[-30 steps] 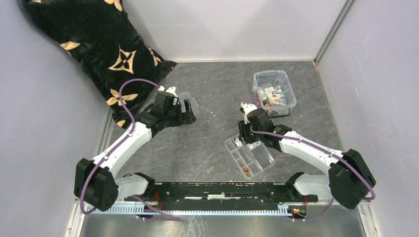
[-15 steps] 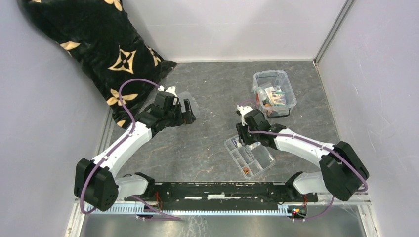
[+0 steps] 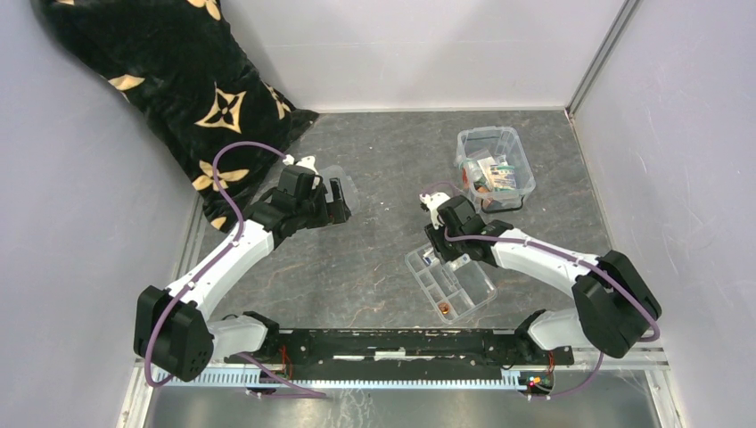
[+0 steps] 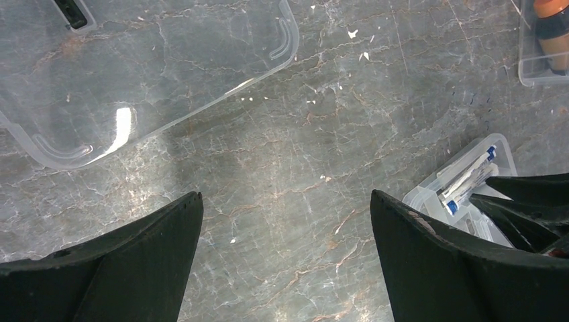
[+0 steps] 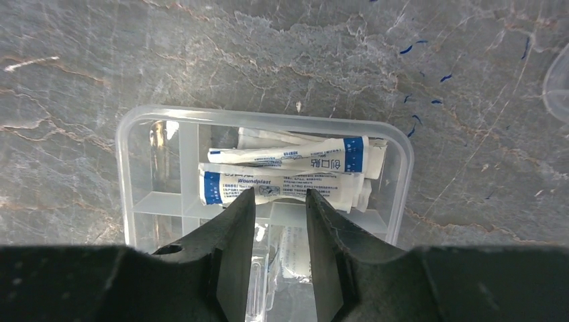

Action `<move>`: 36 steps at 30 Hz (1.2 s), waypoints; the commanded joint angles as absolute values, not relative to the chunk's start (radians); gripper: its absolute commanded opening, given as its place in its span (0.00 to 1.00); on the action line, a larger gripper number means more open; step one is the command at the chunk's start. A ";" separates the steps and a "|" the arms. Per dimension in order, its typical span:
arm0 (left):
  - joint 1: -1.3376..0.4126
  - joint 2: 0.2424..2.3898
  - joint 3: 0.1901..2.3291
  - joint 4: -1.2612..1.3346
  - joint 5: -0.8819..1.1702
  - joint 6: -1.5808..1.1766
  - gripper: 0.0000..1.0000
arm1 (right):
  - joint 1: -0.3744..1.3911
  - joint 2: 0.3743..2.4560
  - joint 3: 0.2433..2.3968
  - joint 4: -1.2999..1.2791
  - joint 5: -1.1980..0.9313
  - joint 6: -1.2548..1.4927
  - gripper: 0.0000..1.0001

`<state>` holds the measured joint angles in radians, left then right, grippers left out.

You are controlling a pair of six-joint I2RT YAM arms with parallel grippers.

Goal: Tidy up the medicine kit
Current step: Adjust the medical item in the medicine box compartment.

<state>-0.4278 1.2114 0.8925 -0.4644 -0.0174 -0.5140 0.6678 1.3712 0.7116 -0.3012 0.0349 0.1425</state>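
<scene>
Sitting open at the far right of the tabletop (image 3: pixel 383 152), the medicine kit (image 3: pixel 488 141) looks light, stiff, slippery: I would grip its rim. Its lid (image 4: pixel 134 80) lies just ahead of my spread left hand (image 4: pixel 285 194). My right hand (image 5: pixel 280 192) hovers narrowed over plasters (image 5: pixel 288 155) in the divided tray (image 5: pixel 124 154); pinching or not, I cannot tell

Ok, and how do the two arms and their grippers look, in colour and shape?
Left arm and right arm: white link shells, black joints, bulky black shoulder housings, a purple cable along each. Left gripper and right gripper: black, wedge-shaped fingers.
</scene>
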 commanded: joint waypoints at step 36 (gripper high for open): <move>-0.247 1.301 1.050 -0.522 -0.066 -0.473 1.00 | 0.498 1.088 0.809 -0.582 -0.069 0.128 0.51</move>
